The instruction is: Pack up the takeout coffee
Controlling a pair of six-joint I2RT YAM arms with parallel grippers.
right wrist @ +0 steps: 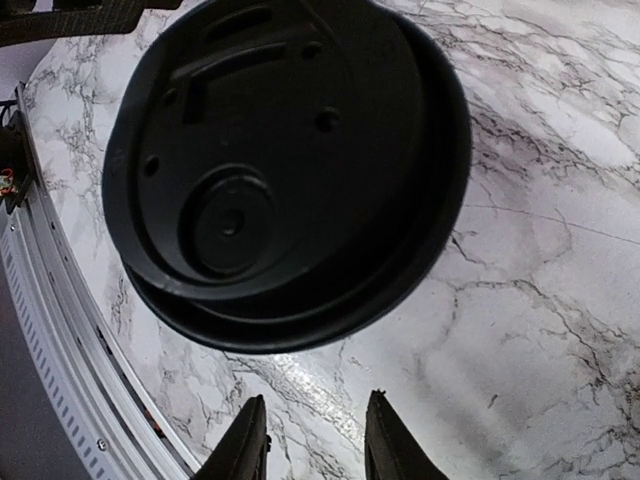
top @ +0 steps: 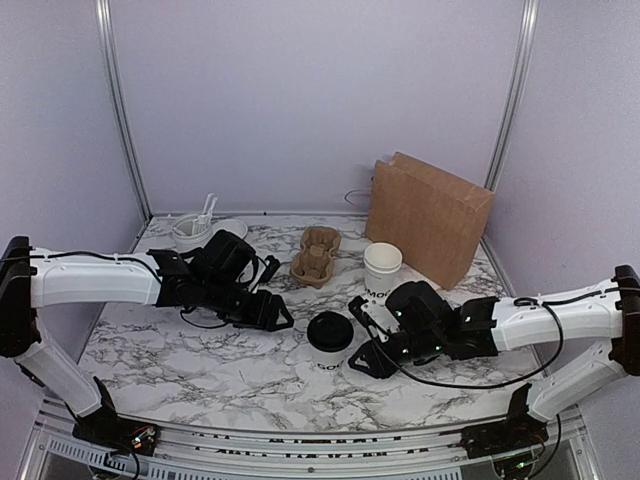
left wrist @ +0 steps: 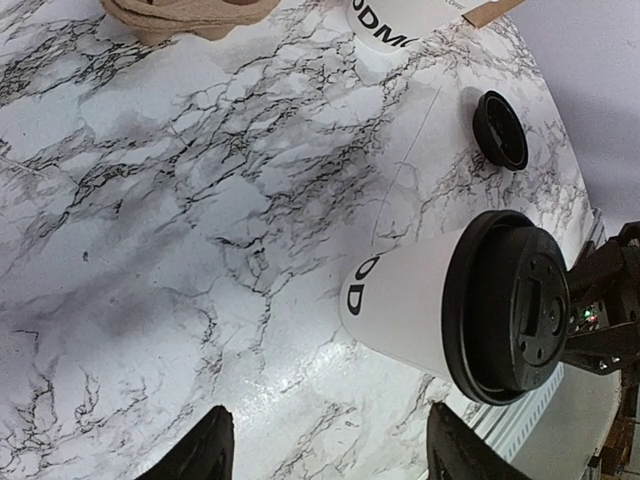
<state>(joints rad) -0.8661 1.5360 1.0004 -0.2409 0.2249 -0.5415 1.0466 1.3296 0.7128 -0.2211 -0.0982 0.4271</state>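
The takeout coffee, a white paper cup with black lettering and a round black lid, stands upright on the marble table near the front centre. My left gripper is open and empty just to its left, apart from it. In the left wrist view the cup lies ahead and to the right of the open left gripper. My right gripper is close on the cup's right side. In the right wrist view the black lid fills the frame above the right gripper, which is slightly open and empty.
A lidless white cup stands behind the coffee. A cardboard cup carrier is to its left, and a brown paper bag stands at the back right. A utensil holder is at the back left. A small black round object lies near the cups.
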